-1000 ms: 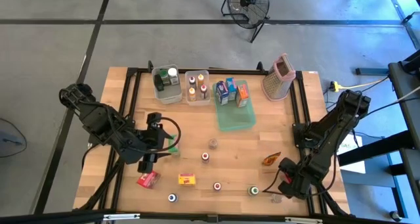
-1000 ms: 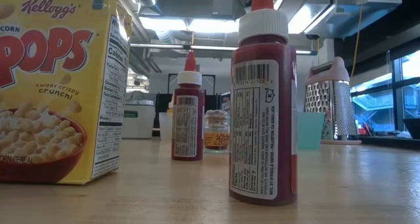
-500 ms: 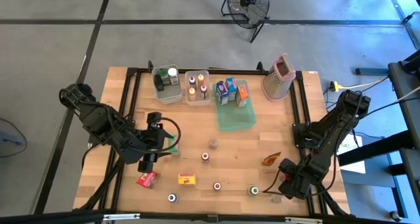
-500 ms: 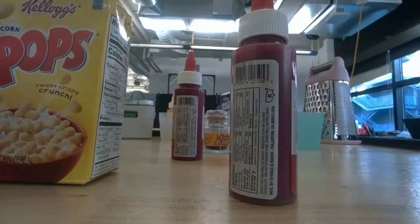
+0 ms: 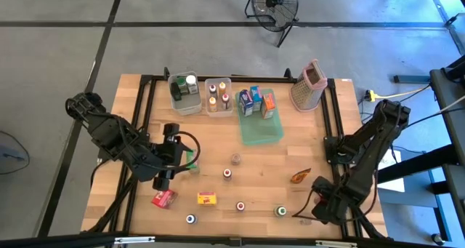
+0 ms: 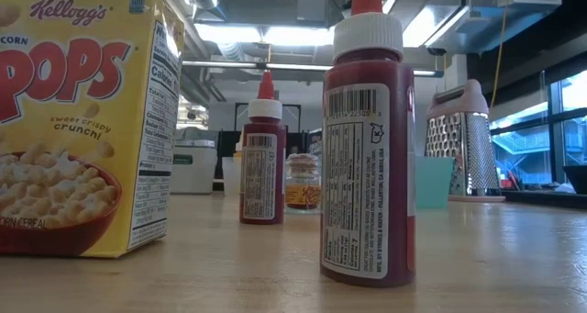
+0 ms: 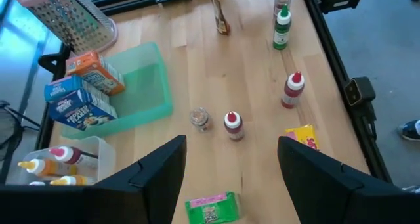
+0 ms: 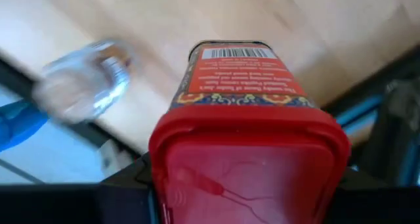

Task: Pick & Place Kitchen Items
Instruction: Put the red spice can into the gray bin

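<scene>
Right claw closing on a red-lidded tin at the counter's near right corner

The right claw (image 5: 314, 213) has the red-lidded spice tin (image 8: 246, 125) between its fingers, clamped by the look of it, long axis pointing straight out from it. The left claw (image 7: 230, 184), apart and empty, hangs above the green packet (image 7: 211, 207), far from the tin.

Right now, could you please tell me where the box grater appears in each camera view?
High view: the box grater stands at the table's far edge, right of the green tray.
Low view: right of centre, in the background.
Left wrist view: upper left corner, beyond the tray.
Right wrist view: not in it; a red-lidded tin fills the picture.
Shared landmark: the yellow cereal carton, seen in the high, low and left wrist views.
</scene>
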Available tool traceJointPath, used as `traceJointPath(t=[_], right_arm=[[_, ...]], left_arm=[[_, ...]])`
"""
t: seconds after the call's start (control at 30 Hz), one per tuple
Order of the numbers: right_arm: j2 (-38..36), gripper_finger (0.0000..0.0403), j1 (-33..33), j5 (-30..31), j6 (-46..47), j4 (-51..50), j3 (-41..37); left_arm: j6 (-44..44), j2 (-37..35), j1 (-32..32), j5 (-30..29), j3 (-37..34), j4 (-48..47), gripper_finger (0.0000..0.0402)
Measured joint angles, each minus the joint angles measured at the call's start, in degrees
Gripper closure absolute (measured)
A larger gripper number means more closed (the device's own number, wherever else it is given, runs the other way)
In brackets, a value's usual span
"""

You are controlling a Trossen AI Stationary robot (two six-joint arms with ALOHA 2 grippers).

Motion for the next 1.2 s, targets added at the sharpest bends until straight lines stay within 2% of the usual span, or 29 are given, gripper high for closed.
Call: traceJointPath(t=[0.1,0.2,0.3,0.47,0.57,0.73,0.83,1.0,1.2], right_arm=[[-0.02,0.0197,0.0,0.97,-0.1,-5.49,6.72],[-0.04,0.0196,0.0,5.02,-0.35,-10.98,14.14],[-0.07,0.0197,-0.28,11.64,-2.24,-16.26,21.34],[-0.11,0.0197,-3.09,24.17,-12.19,-20.22,30.57],[-0.13,0.0197,-6.5,27.74,-20.56,-20.2,33.93],[-0.1,0.0197,-14.07,28.26,-37.29,-15.23,36.06],[-0.09,0.0197,-18.36,28.46,-48.24,-9.91,36.25],[0.13,0.0197,-23.69,28.74,-63.35,-1.33,36.25],[1.4,0.0196,-27.64,27.59,-71.19,1.28,36.28]], left_arm=[[0.02,0.0,0.0,-2.4,0.0,0.0,0.0167],[0.93,0.0,0.0,-6.07,0.0,0.0,0.0167],[1.04,0.0,0.14,-9.58,0.0,0.0,0.0167],[-3.32,0.01,3.93,-8.71,0.0,0.57,0.0167],[-4.16,0.02,7.33,-4.72,0.0,5.36,0.0167],[-3.96,1.56,13.31,8.69,0.13,16.69,0.0167],[-1.07,4.35,15.98,15.67,0.11,20.46,0.0167],[4.45,10.14,18.39,19.76,0.07,23.26,0.0167],[5.54,15.06,21.02,25.6,0.07,32.57,0.0167]])
